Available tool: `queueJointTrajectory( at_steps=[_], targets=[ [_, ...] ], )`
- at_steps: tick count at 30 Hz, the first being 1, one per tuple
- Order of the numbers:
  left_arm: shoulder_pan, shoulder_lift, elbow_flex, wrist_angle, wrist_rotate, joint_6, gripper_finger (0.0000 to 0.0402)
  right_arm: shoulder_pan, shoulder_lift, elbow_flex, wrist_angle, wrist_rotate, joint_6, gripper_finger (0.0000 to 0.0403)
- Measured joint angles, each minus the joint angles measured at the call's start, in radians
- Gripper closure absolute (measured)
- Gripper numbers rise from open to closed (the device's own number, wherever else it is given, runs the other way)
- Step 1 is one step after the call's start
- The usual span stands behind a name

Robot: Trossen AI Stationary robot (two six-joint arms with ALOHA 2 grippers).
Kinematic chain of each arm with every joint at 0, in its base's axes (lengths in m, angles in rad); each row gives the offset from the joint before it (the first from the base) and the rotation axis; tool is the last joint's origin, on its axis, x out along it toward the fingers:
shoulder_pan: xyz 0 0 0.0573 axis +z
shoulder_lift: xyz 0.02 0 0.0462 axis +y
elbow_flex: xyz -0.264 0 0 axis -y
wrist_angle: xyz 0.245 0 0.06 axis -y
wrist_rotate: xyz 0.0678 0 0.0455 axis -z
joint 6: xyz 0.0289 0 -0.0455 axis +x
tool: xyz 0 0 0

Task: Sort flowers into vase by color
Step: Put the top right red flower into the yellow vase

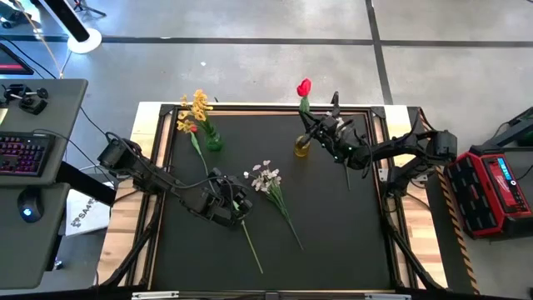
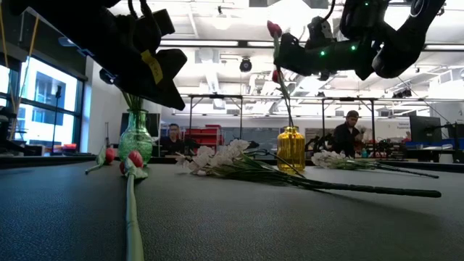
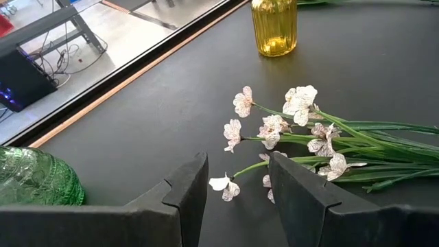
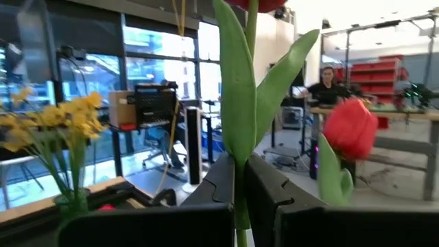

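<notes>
My right gripper (image 1: 323, 127) hovers over the yellow vase (image 1: 301, 147), shut on a red tulip (image 1: 304, 86) that stands upright. A second red tulip head (image 4: 350, 127) shows beside it. The green vase (image 1: 214, 142) holds the yellow blossom spray (image 1: 198, 104). Two red tulips (image 2: 134, 158) lie flat on the mat near the green vase. One white spray (image 1: 266, 177) lies mid-table, another (image 2: 330, 156) under the right arm. My left gripper (image 3: 236, 171) is open, raised above the mat, just short of the mid-table white spray (image 3: 288, 123). My right gripper pinches the tulip's green stem (image 4: 240, 180) between its two fingers, just below where the leaves (image 4: 236, 103) branch off. The fingers come level, across the stem. The tulip stands upright, its head (image 2: 274, 29) above the gripper and its stem running down into the yellow vase's neck (image 2: 291, 130).
The black mat (image 1: 350, 233) has a raised wooden frame (image 1: 158, 108) around it. Loose stems cross the mat's middle and near part (image 1: 250, 242). A desk with a keyboard (image 1: 25, 154) stands left of the table, a red case (image 1: 491, 187) right. People sit in the room behind.
</notes>
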Motion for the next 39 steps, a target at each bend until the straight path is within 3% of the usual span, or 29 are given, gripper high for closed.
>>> queueJointTrajectory(
  at_steps=[14, 39],
  targets=[
    [0.0, 0.0, 0.0, 0.0, 0.0, 0.0, 0.0259, 0.0, 0.0, 0.0, -0.061, 0.085, 0.067, 0.0402],
    [0.0, 0.0, 0.0, 0.0, 0.0, 0.0, 0.0259, 0.017, 0.096, 0.0, -0.095, 0.12, 0.11, 0.0399]
  ],
)
